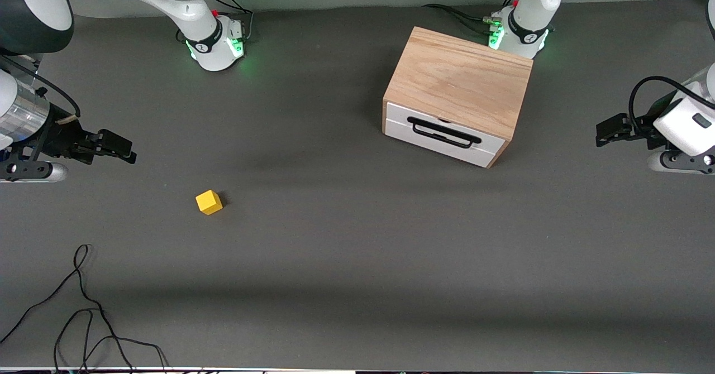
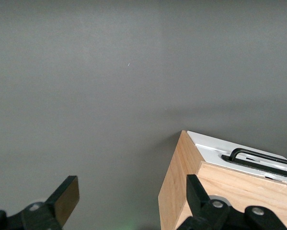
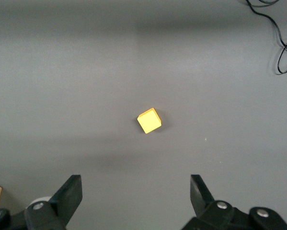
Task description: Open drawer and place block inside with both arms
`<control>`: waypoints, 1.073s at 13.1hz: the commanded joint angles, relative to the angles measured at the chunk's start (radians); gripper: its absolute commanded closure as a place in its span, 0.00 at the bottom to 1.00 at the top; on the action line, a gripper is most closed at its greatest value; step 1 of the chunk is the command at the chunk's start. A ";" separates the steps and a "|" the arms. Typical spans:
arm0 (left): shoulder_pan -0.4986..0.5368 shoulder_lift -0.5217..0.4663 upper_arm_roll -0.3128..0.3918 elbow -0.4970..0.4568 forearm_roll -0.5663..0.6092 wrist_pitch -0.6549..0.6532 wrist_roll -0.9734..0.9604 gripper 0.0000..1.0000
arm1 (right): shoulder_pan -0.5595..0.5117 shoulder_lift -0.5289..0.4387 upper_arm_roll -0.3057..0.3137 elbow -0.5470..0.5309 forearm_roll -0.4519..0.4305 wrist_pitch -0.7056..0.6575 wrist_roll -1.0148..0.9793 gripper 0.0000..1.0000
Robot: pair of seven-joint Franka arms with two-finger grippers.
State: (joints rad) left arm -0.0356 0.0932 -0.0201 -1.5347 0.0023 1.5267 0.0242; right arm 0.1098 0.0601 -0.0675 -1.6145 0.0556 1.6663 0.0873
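So you're basically at square one here. Nearest the front camera there's a loose black cable (image 1: 84, 307) at the right arm's end of the table. A bit farther from the camera sits the yellow block (image 1: 209, 201), alone on the grey table (image 1: 357, 262), nothing touching it.

Both grippers hang up in the air. The right gripper (image 1: 120, 148) is over bare mat at its end, jaws spread wide and empty. The left gripper (image 1: 609, 130) is over its own end; the left wrist view shows its jaws wide apart too, holding nothing.

Farthest off is the oak box (image 1: 458, 81), drawer (image 1: 444, 137) fully shut.

Everything's left: pull the handle (image 1: 444, 131), grab the block, drop it in.

Only the right wrist view looks straight down on the block; the left wrist view shows the box's side panel.
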 commanded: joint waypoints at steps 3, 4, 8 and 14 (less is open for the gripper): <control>-0.006 -0.009 0.003 -0.004 0.004 0.000 0.011 0.00 | -0.009 0.007 0.000 0.016 -0.002 -0.014 -0.026 0.00; -0.007 -0.009 0.003 -0.005 0.004 0.000 0.011 0.00 | -0.010 0.007 -0.003 0.015 0.000 -0.019 -0.026 0.00; -0.009 -0.006 0.003 -0.004 0.002 0.001 0.002 0.00 | -0.005 0.009 -0.002 0.019 0.000 -0.017 -0.017 0.00; -0.012 -0.013 -0.090 -0.004 -0.001 -0.017 -0.233 0.00 | -0.007 0.047 -0.003 0.064 0.010 -0.019 0.032 0.00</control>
State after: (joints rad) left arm -0.0375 0.0935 -0.0619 -1.5347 -0.0006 1.5256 -0.0796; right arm 0.1055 0.0911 -0.0734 -1.5821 0.0556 1.6631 0.0990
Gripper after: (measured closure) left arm 0.000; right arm 0.000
